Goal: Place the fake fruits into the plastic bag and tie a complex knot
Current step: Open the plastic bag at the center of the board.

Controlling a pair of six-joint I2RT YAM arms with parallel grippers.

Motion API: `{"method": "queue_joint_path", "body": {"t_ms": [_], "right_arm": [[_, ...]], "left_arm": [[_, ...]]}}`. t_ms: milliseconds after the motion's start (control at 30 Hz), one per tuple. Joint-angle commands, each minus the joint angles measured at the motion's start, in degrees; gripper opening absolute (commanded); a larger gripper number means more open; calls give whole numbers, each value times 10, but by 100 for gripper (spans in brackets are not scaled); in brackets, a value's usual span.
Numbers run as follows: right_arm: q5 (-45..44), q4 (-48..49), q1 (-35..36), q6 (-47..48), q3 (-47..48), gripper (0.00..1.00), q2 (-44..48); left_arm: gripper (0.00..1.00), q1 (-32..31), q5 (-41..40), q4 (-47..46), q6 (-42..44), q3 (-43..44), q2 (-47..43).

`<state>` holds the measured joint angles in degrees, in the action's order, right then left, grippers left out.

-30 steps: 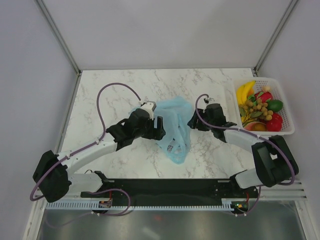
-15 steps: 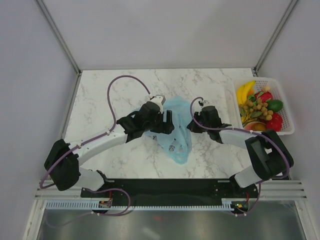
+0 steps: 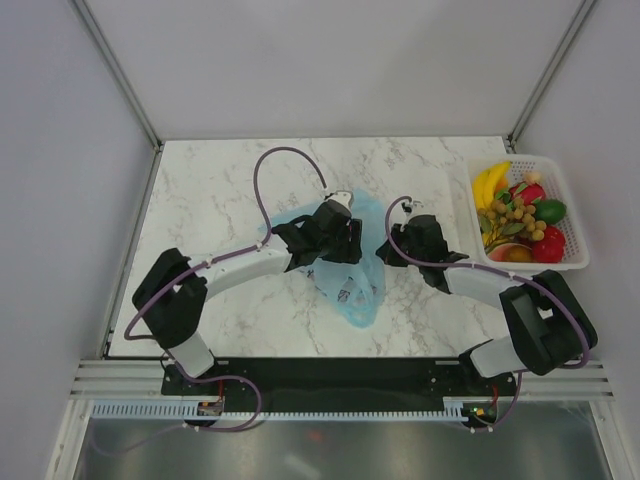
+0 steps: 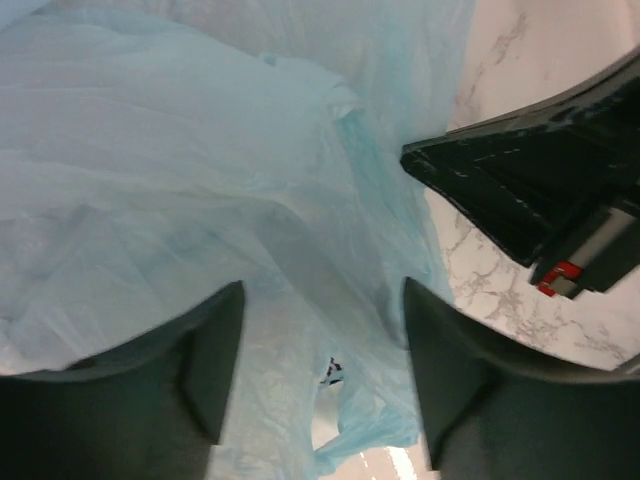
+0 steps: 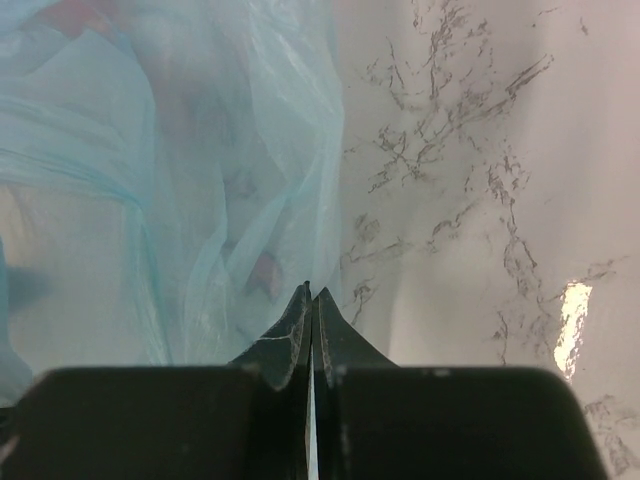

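Marble surface (image 3: 220, 190) fills the overhead view, and the pale blue bag (image 3: 352, 290) lies crumpled and flat at its centre. The white basket (image 3: 572, 215) sits at the right edge of the frame with all the fruit (image 3: 520, 215) inside it; none is bagged yet. My left hand (image 4: 320, 375) hangs wide open over the bag's folds, gripping nothing. My right hand (image 5: 311, 305) is pressed fully shut at the bag's right rim; I cannot tell whether film is pinched there. The hands sit close together, so closing the left could knock the right, or grab both layers and seal the mouth. There is open room at upper left; the basket crowds the right.
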<state>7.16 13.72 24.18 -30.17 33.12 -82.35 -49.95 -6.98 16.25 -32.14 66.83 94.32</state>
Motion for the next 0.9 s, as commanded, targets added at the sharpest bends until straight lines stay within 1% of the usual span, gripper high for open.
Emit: {"method": "queue_joint_path", "body": {"t_ms": [0,33,67,100,133,167,200,233,267,333,367,400,500,600,667,767,800,867], "right_arm": [[-17,21,2,6,-3,0,20],[-24,18,2,6,-3,0,24],[-32,12,2,6,-2,0,26],[-67,-9,2,8,1,0,28],[-93,-26,2,8,5,0,30],[-118,-46,-1,8,19,0,30],[-163,-87,-5,8,27,0,28],[-174,-102,-15,6,38,0,31],[-182,-112,-19,3,41,0,32],[-196,-132,-29,-1,48,0,46],[-202,-136,-30,1,52,0,50],[-210,-162,-30,1,56,0,60],[-236,-192,-32,6,75,0,73],[-240,-209,-35,11,87,0,81],[-236,-214,-34,18,94,0,82],[-219,-222,-35,33,102,1,84],[-206,-222,-36,37,105,9,84],[-171,-222,-35,48,106,33,87]], "left_arm": [[65,-1,-35,4,-22,27,31],[52,1,-40,12,-21,26,31],[27,3,-46,15,-20,23,27],[15,3,-61,20,-10,16,5],[6,6,-72,32,-4,14,-6],[2,7,-85,67,2,14,-23],[2,9,-114,94,17,15,-50],[2,13,-130,118,24,18,-65],[2,17,-160,175,33,25,-76],[2,27,-186,224,33,30,-104],[2,30,-195,265,34,29,-111],[2,31,-220,283,31,26,-117],[2,34,-278,351,16,23,-121],[2,35,-340,404,0,34,-104],[2,35,-360,419,1,45,-89],[2,34,-364,423,8,49,-74],[2,34,-361,421,9,48,-71],[2,34,-343,409,9,43,-69]]}}
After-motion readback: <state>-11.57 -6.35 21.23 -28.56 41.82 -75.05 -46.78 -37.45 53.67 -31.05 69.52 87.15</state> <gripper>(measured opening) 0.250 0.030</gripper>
